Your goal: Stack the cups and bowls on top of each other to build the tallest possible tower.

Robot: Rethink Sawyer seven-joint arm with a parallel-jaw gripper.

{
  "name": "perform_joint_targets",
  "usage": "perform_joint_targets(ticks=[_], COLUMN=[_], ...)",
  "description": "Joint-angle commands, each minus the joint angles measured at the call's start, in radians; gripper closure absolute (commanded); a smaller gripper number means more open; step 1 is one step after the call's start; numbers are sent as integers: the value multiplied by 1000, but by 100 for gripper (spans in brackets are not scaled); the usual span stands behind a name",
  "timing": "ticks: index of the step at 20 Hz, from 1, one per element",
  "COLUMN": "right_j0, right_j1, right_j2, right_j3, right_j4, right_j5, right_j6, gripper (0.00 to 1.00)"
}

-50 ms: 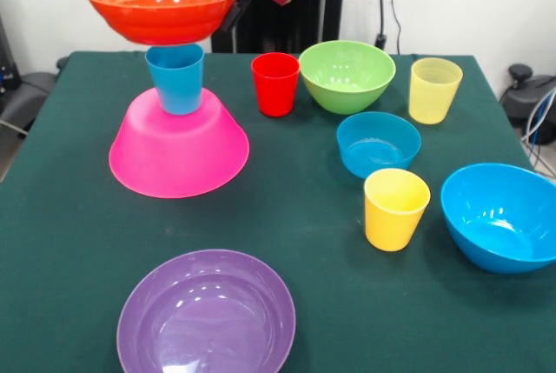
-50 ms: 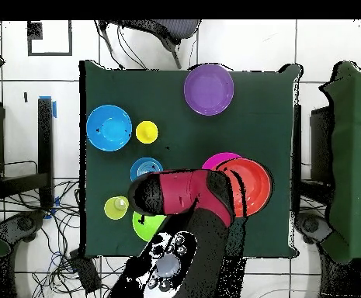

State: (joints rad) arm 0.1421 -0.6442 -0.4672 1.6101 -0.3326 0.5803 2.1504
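Orange and glossy, the large round plastic bowl (image 1: 162, 8) is held upright just above the mouth of the plain blue plastic tumbler (image 1: 175, 78), which stands upright on the flat base of the big pink plastic bowl (image 1: 178, 149) turned upside down near the far left of the green-covered table (image 1: 69, 251). The tool (image 1: 233, 3) is closed on the orange bowl's right rim, with one dark finger seen outside the wall.

The step in hand is judged to be the setting-down and release of this bowl. It is best centred over the tumbler before the grip is loosened, since the bowl overhangs the tumbler widely on every side. The tool should be opened slowly and drawn away upward, without dragging the rim sideways.

Just right of the tower stands a red plastic tumbler (image 1: 275, 83), then a medium green bowl (image 1: 347, 75) and a pale translucent yellow tumbler (image 1: 434, 89). A purple bowl (image 1: 207, 314) lies nearest, well apart.
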Motion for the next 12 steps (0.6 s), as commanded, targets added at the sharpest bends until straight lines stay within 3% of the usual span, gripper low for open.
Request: perform_joint_targets(ticks=[1,12], right_j0=[7,18], right_j1=[41,48], right_j2=[132,137], right_j3=[0,-12], right_j4=[0,11], right_j5=[6,8], right_j6=[29,58], gripper=[100,100])
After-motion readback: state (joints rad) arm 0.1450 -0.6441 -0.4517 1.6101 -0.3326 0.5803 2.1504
